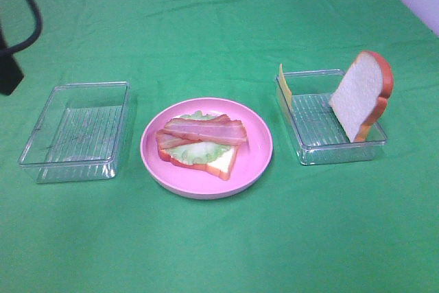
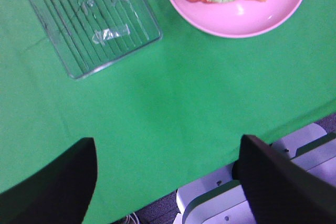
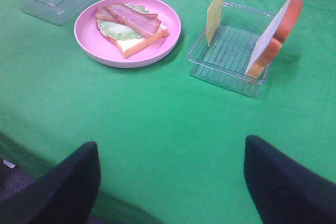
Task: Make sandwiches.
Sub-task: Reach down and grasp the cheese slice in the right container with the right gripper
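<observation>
An open sandwich lies on the pink plate (image 1: 257,162): a white bread slice (image 1: 223,162) with orange-brown crust, green lettuce (image 1: 199,150) on it, and two bacon strips (image 1: 206,130) on top. A second bread slice (image 1: 360,94) leans upright in the right clear tray (image 1: 309,150). A thin yellow cheese slice (image 1: 285,86) leans at that tray's far left corner. My left gripper (image 2: 167,145) is open and empty, over bare cloth near the table's front edge. My right gripper (image 3: 170,145) is open and empty, well short of the plate (image 3: 100,51) and the right tray (image 3: 226,56).
An empty clear tray (image 1: 75,132) stands left of the plate and also shows in the left wrist view (image 2: 89,19). A black arm part (image 1: 10,66) hangs at the far left edge. The green cloth drops off at the front edge above a white base (image 2: 294,150).
</observation>
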Action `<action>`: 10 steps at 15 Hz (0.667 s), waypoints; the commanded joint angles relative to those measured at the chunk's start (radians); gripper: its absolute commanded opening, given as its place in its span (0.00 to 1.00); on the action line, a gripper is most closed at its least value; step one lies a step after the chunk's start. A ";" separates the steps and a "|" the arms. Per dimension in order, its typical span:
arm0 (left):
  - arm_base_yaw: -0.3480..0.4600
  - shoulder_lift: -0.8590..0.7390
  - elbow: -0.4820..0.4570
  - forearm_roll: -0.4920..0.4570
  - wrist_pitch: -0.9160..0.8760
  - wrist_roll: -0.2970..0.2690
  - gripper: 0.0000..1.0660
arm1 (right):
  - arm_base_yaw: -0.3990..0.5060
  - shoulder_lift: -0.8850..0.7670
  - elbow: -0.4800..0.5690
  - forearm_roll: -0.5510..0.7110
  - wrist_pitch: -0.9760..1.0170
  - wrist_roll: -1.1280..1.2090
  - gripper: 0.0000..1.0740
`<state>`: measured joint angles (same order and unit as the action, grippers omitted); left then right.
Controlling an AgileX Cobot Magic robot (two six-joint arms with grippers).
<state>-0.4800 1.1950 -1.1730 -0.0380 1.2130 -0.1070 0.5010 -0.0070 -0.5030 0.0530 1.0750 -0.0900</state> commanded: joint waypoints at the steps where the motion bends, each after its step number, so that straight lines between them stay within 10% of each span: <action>1: -0.005 -0.175 0.158 -0.004 -0.004 -0.008 0.67 | 0.002 -0.009 -0.001 -0.005 -0.014 -0.007 0.68; 10: -0.005 -0.931 0.569 -0.015 -0.050 0.107 0.67 | 0.002 0.023 -0.021 -0.066 -0.062 -0.007 0.67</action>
<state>-0.4800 0.2760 -0.6110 -0.0440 1.1740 -0.0070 0.5010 0.0160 -0.5150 0.0000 1.0300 -0.0900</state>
